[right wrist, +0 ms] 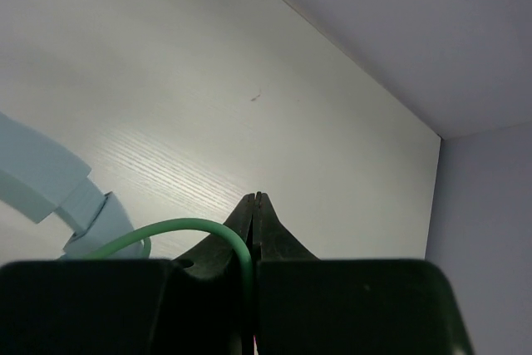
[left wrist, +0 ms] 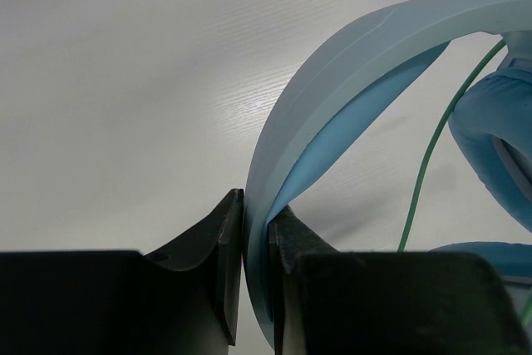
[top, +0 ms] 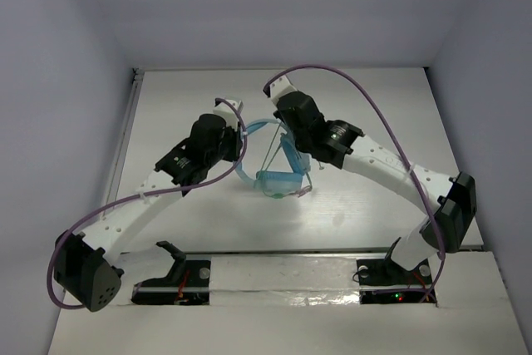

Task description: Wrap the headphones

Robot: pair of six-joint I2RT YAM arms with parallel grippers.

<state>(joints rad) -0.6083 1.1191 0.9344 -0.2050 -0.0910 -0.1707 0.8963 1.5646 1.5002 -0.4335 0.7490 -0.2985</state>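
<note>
Smooth, curved headband sits pinched in my left end effector; the pale-blue headphones hang above the grainy white counter just right of it. Right end effector clamps their thin green cable.

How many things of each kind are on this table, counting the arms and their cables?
Headphones: 1
Green cable: 1
Robot arms: 2, left arm, right arm
Purple cables: 2, left one, right one
Total: 6

A white wood-grain table is enclosed by plain pale lavender-grey walls at left, back and right, with soft glare on its surface.
</note>
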